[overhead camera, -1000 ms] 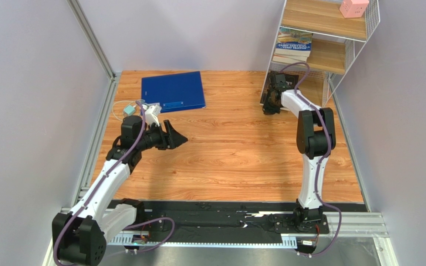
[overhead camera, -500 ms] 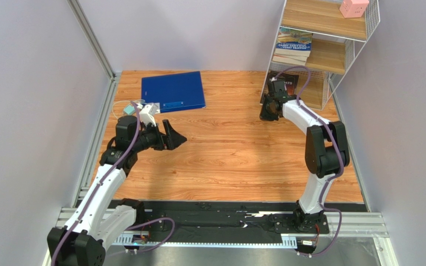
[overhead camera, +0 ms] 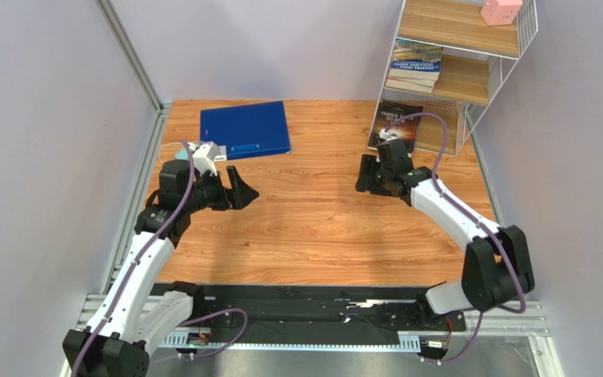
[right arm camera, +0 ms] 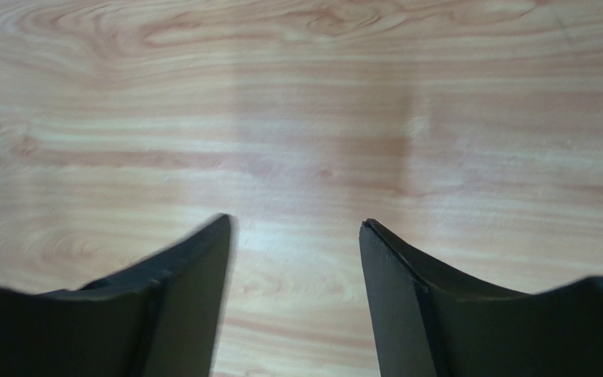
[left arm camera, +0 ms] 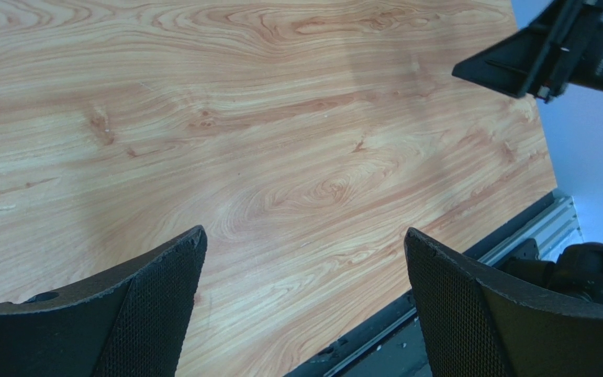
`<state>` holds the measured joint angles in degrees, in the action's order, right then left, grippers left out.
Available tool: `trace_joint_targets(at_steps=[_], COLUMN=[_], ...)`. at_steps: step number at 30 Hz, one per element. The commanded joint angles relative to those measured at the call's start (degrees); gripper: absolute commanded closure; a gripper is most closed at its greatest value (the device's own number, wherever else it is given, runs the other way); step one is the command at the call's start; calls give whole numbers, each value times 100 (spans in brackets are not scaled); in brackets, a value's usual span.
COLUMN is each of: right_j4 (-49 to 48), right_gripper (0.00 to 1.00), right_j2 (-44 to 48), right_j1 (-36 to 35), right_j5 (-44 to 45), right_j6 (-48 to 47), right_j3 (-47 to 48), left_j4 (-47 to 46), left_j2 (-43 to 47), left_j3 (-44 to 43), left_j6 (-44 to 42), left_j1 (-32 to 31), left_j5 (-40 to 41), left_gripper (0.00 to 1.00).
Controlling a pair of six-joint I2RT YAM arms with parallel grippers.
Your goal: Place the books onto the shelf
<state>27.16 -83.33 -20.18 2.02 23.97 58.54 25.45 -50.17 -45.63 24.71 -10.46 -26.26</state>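
The shelf (overhead camera: 509, 47), a white wire frame with wooden boards, stands at the far right corner. A stack of books (overhead camera: 415, 64) lies on its middle board. A dark book (overhead camera: 399, 119) rests on the bottom board, with its near end sticking out toward the table. My right gripper (overhead camera: 362, 177) (right arm camera: 295, 224) hovers over bare wood a little in front of that book; it is open and holds nothing. Over the left part of the table my left gripper (overhead camera: 246, 187) (left arm camera: 305, 243) is wide open, with nothing between its fingers.
A large plain blue binder (overhead camera: 245, 129) lies flat at the back left of the wooden table (overhead camera: 320, 228). A pink block (overhead camera: 501, 10) sits on the shelf's top board. Grey walls close in both sides. A black rail (overhead camera: 320, 310) runs along the near edge.
My right gripper drew back from the shelf's bottom board toward the table's middle and opened, leaving the dark book there. My left gripper opened wider and shifted slightly left.
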Motion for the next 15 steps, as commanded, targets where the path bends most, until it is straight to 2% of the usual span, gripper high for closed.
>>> trace_joint_targets(at_steps=[1, 4, 9, 15], right_j4=[-107, 158, 387, 694], right_gripper=[31, 17, 1, 0], right_j2=[868, 1413, 2346, 3217], right_j1=[-222, -240, -240, -240], right_j5=[342, 474, 773, 1028], right_j6=[12, -111, -374, -525], right_j3=[-264, -396, -598, -555], left_j4=[328, 592, 812, 891], left_j2=[8, -1, 122, 245], left_j3=[-455, -648, -825, -904], left_j6=[-238, -379, -502, -572], left_j1=[9, 9, 9, 9], left_j5=[95, 147, 315, 314], left_gripper=[0, 0, 0, 0])
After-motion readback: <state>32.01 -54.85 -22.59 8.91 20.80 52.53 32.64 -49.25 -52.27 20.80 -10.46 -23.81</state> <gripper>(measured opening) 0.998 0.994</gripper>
